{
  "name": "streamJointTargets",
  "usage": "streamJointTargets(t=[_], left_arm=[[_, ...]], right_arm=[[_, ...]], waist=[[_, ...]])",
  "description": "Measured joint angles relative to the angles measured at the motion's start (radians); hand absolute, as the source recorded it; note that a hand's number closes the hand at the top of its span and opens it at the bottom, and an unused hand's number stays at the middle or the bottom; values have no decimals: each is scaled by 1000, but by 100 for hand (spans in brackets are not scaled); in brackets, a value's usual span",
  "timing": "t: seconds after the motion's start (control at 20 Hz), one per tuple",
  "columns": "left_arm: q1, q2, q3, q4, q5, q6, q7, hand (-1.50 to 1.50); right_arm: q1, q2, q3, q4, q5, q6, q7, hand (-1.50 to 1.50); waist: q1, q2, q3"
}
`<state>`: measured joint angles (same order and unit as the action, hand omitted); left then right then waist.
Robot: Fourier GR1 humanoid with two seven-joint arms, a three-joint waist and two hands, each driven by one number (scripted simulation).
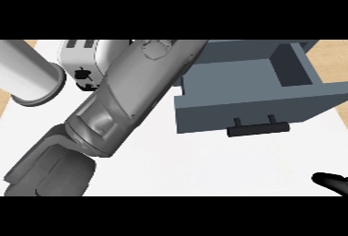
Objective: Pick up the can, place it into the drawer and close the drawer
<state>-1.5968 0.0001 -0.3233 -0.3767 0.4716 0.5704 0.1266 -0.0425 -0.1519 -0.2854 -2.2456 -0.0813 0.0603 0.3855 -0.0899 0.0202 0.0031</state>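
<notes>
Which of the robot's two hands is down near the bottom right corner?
The right hand: black, at the lower right. The left hand is hidden beyond its grey forearm.

Blue-grey drawer (pixel 258 108), black handle (pixel 257 129)

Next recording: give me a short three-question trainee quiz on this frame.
1. True or false: the drawer is closed.
2. Which appliance stands at the upper left behind the grey forearm: (a) kettle, (b) toaster, (c) blender?
3. At which corner does the right hand show?

Key: 1 false, it is pulled open, handle toward the robot. 2 b. 3 Lower right.
</notes>
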Motion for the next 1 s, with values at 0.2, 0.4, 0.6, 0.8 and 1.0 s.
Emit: streamJointTargets(t=[0.2, 0.4, 0.6, 0.8, 1.0], left_arm=[[-9, 0, -16, 35, 16, 42, -31, -150], [-10, 0, -24, 59, 36, 67, -61, -150], [-19, 0, -17, 68, 65, 75, -74, -150], [-25, 0, -11, 68, 96, 76, -82, -150], [-40, 0, 11, 71, 129, 82, -97, -150]], right_arm=[[-21, -11, -2, 28, 2, 4, -10, -150], [-28, -31, 13, 19, 37, 18, -31, -150], [-51, -52, 46, 27, 102, 27, -56, -150], [-80, -96, 83, 49, 188, 49, -97, -150], [-118, -135, 130, 113, 302, 56, -149, -150]], waist=[[-8, 5, 0], [-18, 8, 1], [-11, 9, 0], [-4, 9, 0], [7, 11, 0]])
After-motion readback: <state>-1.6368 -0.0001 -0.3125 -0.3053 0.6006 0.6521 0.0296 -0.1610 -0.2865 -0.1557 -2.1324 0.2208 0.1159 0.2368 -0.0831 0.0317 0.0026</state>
